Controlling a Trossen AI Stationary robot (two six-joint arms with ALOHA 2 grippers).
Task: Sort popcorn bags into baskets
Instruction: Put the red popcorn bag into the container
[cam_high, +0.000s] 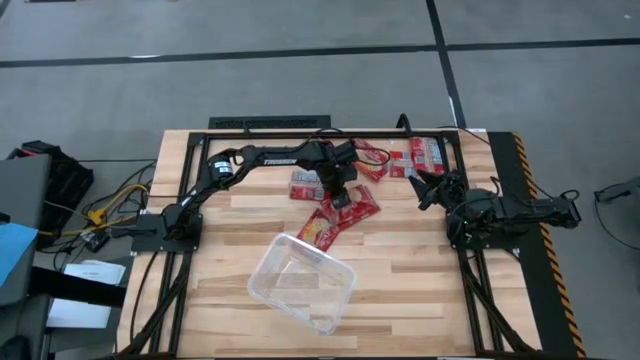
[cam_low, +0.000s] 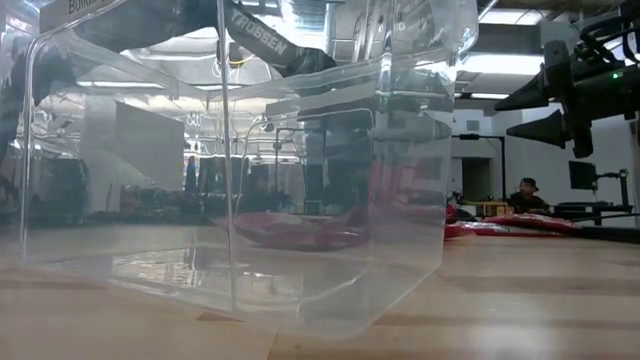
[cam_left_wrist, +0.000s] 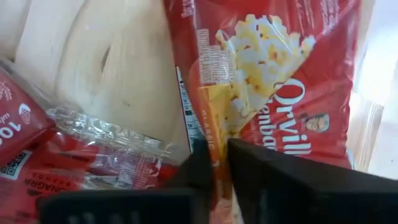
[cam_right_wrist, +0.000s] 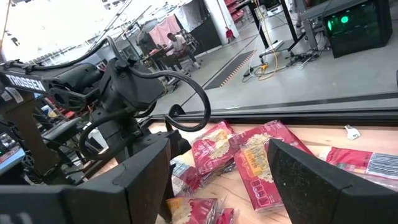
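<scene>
Several red popcorn bags lie flat at the table's far middle: a cluster (cam_high: 345, 208) under my left gripper (cam_high: 340, 193), others (cam_high: 420, 155) by the far rail. In the left wrist view the gripper (cam_left_wrist: 221, 165) is shut on one red bag with a yellow popcorn panel (cam_left_wrist: 267, 81). The clear tub (cam_high: 300, 283) stands empty near the table's near middle and fills the low view (cam_low: 230, 200). My right gripper (cam_high: 427, 188) hovers open right of the bags, touching nothing, and shows in its own wrist view (cam_right_wrist: 217, 180). My left gripper pinches the red popcorn bag by the edge nearest the wrist (cam_left_wrist: 214, 155), between its two fingers, coming from above and pointing down. The bag stretches away from the fingertips over the wood. Whether it is lifted clear I cannot tell.
A crinkled clear-wrapped packet (cam_left_wrist: 106, 134) and another red one (cam_left_wrist: 25, 118) lie beside the held bag. A black frame rail (cam_high: 330, 130) runs along the table's far edge. Bare wood lies around the tub. A person (cam_low: 522, 195) sits far behind the table.
</scene>
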